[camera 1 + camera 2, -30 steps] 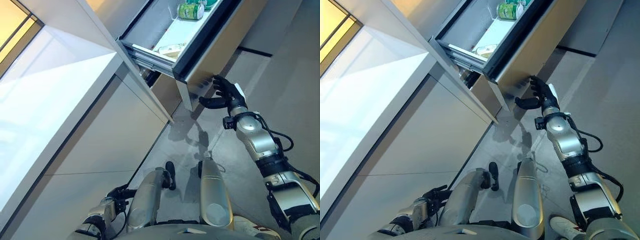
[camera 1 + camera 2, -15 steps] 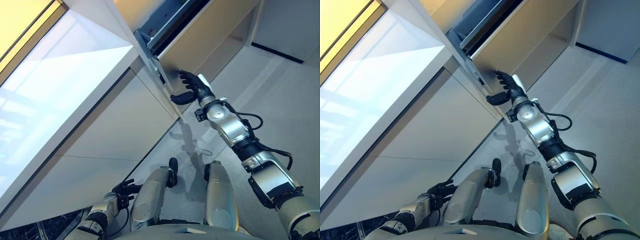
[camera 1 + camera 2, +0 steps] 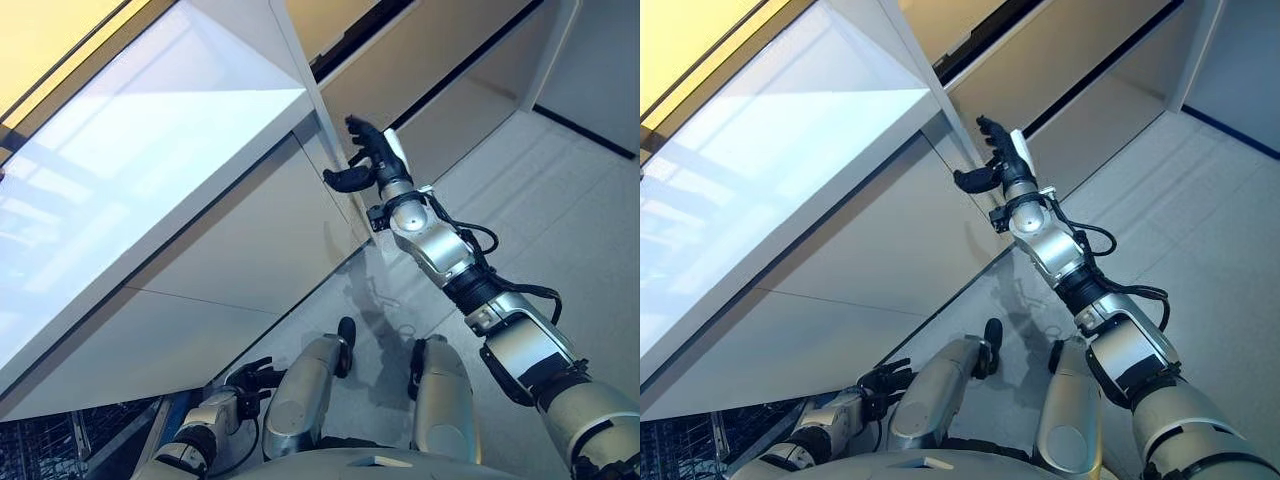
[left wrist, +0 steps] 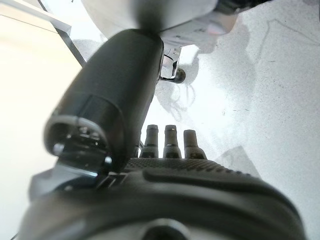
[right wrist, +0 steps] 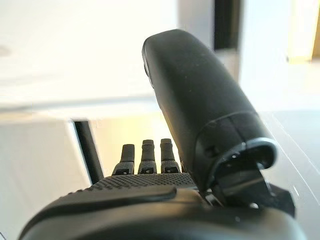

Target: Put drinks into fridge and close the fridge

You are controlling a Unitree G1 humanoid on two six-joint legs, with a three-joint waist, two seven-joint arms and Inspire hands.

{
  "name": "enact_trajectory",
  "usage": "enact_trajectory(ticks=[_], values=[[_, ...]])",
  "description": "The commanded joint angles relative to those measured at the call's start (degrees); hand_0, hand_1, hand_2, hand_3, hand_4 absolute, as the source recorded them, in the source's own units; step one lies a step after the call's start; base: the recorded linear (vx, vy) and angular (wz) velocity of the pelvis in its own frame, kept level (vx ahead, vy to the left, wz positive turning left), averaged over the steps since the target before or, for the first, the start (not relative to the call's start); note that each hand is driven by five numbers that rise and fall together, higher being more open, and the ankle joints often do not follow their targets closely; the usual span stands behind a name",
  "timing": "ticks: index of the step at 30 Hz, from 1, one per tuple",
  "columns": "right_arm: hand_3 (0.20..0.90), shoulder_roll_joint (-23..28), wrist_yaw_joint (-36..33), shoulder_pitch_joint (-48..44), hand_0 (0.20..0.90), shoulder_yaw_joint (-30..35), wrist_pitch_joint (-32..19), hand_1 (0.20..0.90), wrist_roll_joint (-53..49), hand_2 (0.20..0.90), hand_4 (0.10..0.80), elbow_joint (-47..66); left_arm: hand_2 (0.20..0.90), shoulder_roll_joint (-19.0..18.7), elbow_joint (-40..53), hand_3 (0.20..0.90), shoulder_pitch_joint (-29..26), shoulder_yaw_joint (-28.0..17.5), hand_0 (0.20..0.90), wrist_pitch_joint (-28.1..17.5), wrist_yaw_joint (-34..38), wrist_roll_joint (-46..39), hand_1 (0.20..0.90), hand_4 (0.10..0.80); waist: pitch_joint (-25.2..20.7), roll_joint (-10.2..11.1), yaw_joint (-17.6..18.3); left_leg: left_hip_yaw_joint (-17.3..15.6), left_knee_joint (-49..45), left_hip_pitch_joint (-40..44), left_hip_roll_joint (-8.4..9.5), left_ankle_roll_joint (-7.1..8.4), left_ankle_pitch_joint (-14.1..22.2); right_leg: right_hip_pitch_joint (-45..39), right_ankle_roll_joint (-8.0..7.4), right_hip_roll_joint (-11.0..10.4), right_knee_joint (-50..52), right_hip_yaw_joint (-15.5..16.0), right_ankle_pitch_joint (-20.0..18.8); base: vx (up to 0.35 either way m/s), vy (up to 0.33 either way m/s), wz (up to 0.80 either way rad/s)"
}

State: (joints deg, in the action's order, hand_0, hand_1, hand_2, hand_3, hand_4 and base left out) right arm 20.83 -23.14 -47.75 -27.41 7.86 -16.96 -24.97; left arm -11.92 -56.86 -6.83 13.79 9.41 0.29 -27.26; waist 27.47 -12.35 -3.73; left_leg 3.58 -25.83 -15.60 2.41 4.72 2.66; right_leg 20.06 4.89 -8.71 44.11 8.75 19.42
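The fridge drawer's beige front (image 3: pixel 432 52) sits nearly flush with the cabinet, and only a thin dark gap (image 3: pixel 362 32) shows along its top edge. No drinks show in any view. My right hand (image 3: pixel 371 162) is open, fingers straight and thumb spread, held against the drawer front by the cabinet's corner. Its own wrist view shows the right hand (image 5: pixel 150 182) with straight fingers (image 5: pixel 145 152) holding nothing. My left hand (image 3: pixel 246 377) hangs low beside my body, and the left hand (image 4: pixel 170 187) is relaxed and holds nothing.
A white counter top (image 3: pixel 150 150) runs along the left, with pale cabinet panels (image 3: pixel 240 260) below it. Grey tiled floor (image 3: pixel 560 220) spreads to the right. A second beige drawer front (image 3: pixel 470 110) lies below the first.
The drawer, open a second ago with cans showing inside, has slid shut. My right hand followed it in towards the cabinet. The camera view has also shifted.
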Motion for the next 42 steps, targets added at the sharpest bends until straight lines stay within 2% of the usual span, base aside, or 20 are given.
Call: enact_trajectory(ticks=[1,2,5,9,10,11,14,17,18,21,22,24,30,34,42], values=[[0.900,0.0,-5.4,-4.9,0.900,5.7,-9.7,0.900,-2.1,0.900,0.800,7.1,0.900,-2.7,1.6,0.900,3.0,0.6,0.900,-2.4,2.7,0.0,0.900,0.800,-4.9,4.3,0.6,-5.5,1.2,4.4,2.39,-6.78,4.0,-6.6,-0.45,2.9,-15.1,-2.0,-9.8,0.007,-0.051,-0.09],[0.900,0.4,-6.3,-3.3,0.900,6.5,-9.9,0.900,-2.5,0.900,0.800,7.6,0.900,-2.7,1.7,0.900,3.0,0.5,0.900,-2.5,3.2,0.1,0.900,0.800,-5.1,4.7,0.9,-5.5,1.7,4.9,2.22,-6.68,3.8,-7.1,-0.65,3.1,-16.1,-2.0,-10.2,0.016,-0.069,-0.09],[0.900,1.2,-4.4,9.6,0.900,11.6,-12.5,0.900,-6.2,0.900,0.800,9.5,0.900,-3.1,2.2,0.900,3.6,-1.3,0.900,-1.9,5.7,0.0,0.900,0.800,-7.4,7.5,2.7,-5.7,5.9,7.5,1.69,-6.77,3.3,-10.3,-1.81,4.1,-22.4,-2.4,-12.4,0.041,-0.096,-0.08],[0.900,1.2,0.4,31.8,0.900,19.3,-17.0,0.900,-5.0,0.900,0.800,10.2,0.900,-3.0,3.0,0.900,6.8,-4.7,0.900,-1.7,7.7,1.6,0.900,0.800,-11.4,10.2,5.1,-6.7,12.2,11.8,0.98,-6.68,2.4,-15.0,-3.57,5.7,-29.9,-3.3,-14.5,0.062,-0.072,-0.11],[0.900,1.0,0.7,33.7,0.900,19.8,-16.3,0.900,-4.3,0.900,0.800,9.9,0.900,-2.9,3.1,0.900,7.2,-5.0,0.900,-1.8,7.8,1.7,0.900,0.800,-11.8,10.4,5.3,-6.8,12.8,12.3,0.92,-6.65,2.3,-15.5,-3.78,5.9,-30.5,-3.3,-14.6,0.067,-0.034,-0.12],[0.900,0.3,2.3,40.6,0.900,21.5,-16.1,0.900,-3.4,0.900,0.800,8.3,0.900,-2.6,3.4,0.900,8.7,-6.3,0.900,-2.2,8.3,1.8,0.900,0.800,-13.6,11.1,6.3,-7.2,15.4,14.2,0.67,-6.68,1.8,-17.4,-4.36,6.5,-33.2,-3.8,-15.2,0.044,-0.035,-0.15],[0.900,-0.8,6.8,48.2,0.900,23.2,-12.1,0.900,-2.2,0.900,0.800,0.1,0.900,-3.1,3.6,0.900,10.1,-8.4,0.900,-2.8,8.2,2.2,0.900,0.800,-16.0,12.2,7.6,-8.0,19.2,16.8,0.13,-6.52,1.1,-19.8,-5.49,7.2,-36.9,-4.0,-16.7,-0.019,-0.031,-0.31],[0.900,-0.6,12.7,51.7,0.900,22.4,-7.5,0.900,1.2,0.900,0.800,-11.8,0.900,-4.2,1.4,0.900,10.5,-9.3,0.900,-3.5,6.5,3.2,0.900,0.800,-17.7,13.2,7.7,-8.6,22.2,18.6,-0.08,-6.49,0.5,-21.4,-6.06,7.7,-39.5,-4.0,-17.9,-0.084,-0.028,-0.24],[0.900,-0.8,14.1,51.8,0.900,22.2,-7.3,0.900,1.4,0.900,0.800,-14.7,0.900,-4.4,0.8,0.900,10.4,-9.3,0.900,-3.8,5.9,3.5,0.900,0.800,-17.9,13.4,7.7,-8.7,22.6,18.9,-0.10,-6.51,0.4,-21.7,-6.09,7.8,-39.9,-4.1,-18.0,-0.090,-0.023,-0.10],[0.900,-2.5,20.7,52.0,0.900,20.8,-9.2,0.900,5.7,0.900,0.800,-34.2,0.900,-4.6,-5.7,0.900,9.5,-8.9,0.900,-6.7,2.1,5.8,0.900,0.800,-19.2,14.1,6.9,-8.6,25.4,20.5,-0.14,-6.64,-0.4,-23.2,-6.26,8.3,-42.4,-4.3,-19.2,-0.073,-0.021,-0.08],[0.900,-2.8,21.7,52.1,0.900,20.5,-7.4,0.900,6.3,0.900,0.800,-36.0,0.900,-4.4,-6.8,0.900,9.3,-8.8,0.900,-7.1,1.3,5.9,0.900,0.800,-19.4,14.2,6.7,-8.6,25.8,20.7,-0.17,-6.62,-0.6,-23.5,-6.30,8.4,-42.9,-4.4,-19.5,-0.064,-0.021,-0.04],[0.900,-3.9,23.9,52.4,0.900,19.6,-8.1,0.900,8.5,0.900,0.800,-42.7,0.900,-3.8,-9.4,0.900,8.9,-8.6,0.900,-8.5,0.5,6.7,0.900,0.800,-19.9,14.6,6.2,-8.5,26.9,21.5,-0.21,-6.53,-0.8,-24.3,-6.49,8.5,-44.2,-4.5,-20.1,-0.042,-0.017,-0.08],[0.900,-6.2,26.1,52.8,0.900,19.2,-7.3,0.900,6.5,0.900,0.800,-44.8,0.900,-2.4,-13.0,0.900,9.2,-8.3,0.900,-13.0,-0.7,9.0,0.900,0.800,-20.6,15.1,6.3,-8.8,25.9,21.5,-0.15,-6.93,0.0,-24.0,-6.62,8.4,-42.8,-5.1,-19.5,-0.012,-0.005,-0.05],[0.900,-7.1,27.0,53.4,0.900,18.4,-8.2,0.900,9.2,0.900,0.800,-45.0,0.900,-1.9,-12.7,0.900,9.5,-7.9,0.900,-15.2,-2.0,8.0,0.900,0.800,-20.6,15.3,6.6,-9.1,25.6,21.3,-0.09,-7.18,0.4,-23.6,-6.85,8.5,-42.6,-5.8,-19.4,-0.026,0.011,-0.09],[0.900,-7.0,27.5,53.4,0.900,17.7,-8.7,0.900,10.5,0.900,0.800,-45.6,0.900,-1.8,-12.8,0.900,9.7,-7.9,0.900,-13.2,-1.3,6.1,0.900,0.800,-20.4,15.4,6.6,-8.8,25.7,21.6,0.15,-7.74,0.9,-23.6,-7.02,8.7,-42.8,-6.6,-19.5,-0.004,0.011,-0.06]])
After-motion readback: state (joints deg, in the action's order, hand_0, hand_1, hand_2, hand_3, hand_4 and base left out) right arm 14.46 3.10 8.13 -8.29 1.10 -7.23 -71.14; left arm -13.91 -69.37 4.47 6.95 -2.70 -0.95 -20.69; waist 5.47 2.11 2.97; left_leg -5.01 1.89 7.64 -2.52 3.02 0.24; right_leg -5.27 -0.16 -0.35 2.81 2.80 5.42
